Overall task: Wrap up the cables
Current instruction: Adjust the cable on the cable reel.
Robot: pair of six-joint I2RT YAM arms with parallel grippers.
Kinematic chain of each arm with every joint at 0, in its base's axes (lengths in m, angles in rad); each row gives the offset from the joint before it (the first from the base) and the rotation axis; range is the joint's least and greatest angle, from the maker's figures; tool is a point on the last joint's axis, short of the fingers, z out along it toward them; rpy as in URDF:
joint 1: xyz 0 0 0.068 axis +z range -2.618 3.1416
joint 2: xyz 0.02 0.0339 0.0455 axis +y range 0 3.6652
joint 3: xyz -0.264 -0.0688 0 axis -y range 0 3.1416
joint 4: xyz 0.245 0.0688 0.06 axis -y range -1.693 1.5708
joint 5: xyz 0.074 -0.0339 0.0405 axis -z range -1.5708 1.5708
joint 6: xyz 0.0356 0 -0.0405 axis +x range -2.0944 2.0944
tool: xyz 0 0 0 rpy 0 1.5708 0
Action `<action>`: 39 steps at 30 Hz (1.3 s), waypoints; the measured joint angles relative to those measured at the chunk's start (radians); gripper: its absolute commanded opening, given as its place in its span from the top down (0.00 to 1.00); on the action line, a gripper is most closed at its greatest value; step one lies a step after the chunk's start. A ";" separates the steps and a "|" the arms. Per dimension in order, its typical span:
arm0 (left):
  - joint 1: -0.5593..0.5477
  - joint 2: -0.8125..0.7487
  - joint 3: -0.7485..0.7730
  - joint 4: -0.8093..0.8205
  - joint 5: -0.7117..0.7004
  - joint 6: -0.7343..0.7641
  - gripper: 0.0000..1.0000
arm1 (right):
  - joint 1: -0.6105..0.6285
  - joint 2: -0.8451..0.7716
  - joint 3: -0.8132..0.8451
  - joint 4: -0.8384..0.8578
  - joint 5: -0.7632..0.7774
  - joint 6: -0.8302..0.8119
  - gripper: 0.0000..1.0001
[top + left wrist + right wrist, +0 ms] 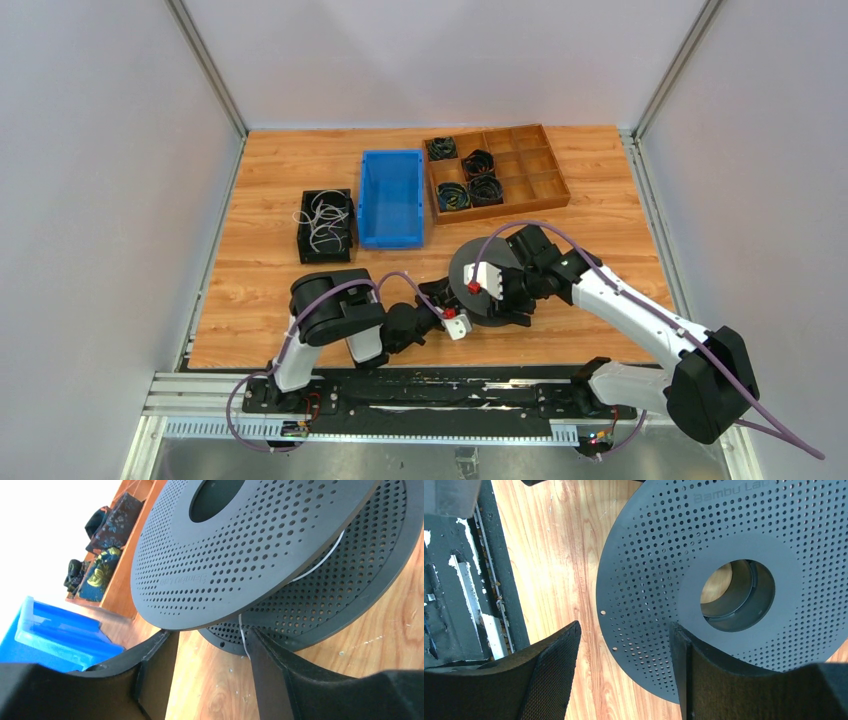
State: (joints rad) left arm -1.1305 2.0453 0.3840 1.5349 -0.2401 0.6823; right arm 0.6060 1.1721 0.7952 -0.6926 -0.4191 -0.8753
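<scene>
Both gape: left gripper, right gripper; cable on spool.

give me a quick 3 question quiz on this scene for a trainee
1. True or false: the blue bin sits between the black box and the tray.
2. Where do the loose cables lie? A bin, B black box, C tray.
3. In the left wrist view, what runs between the two discs of the spool?
Key: 1 true. 2 B. 3 a thin white cable.
</scene>
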 measured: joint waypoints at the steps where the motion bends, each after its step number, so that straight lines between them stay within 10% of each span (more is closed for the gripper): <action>1: 0.000 -0.004 -0.005 0.000 0.000 -0.006 0.38 | 0.000 0.000 -0.002 0.000 0.000 0.001 0.35; 39: 0.142 -0.104 -0.120 -0.010 0.278 -0.397 0.14 | 0.000 0.019 -0.020 0.078 -0.007 0.024 0.36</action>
State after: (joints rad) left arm -0.9882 1.9411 0.2642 1.5253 0.0376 0.2852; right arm 0.6060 1.1915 0.7750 -0.6147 -0.4259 -0.8516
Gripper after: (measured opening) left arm 0.846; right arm 0.645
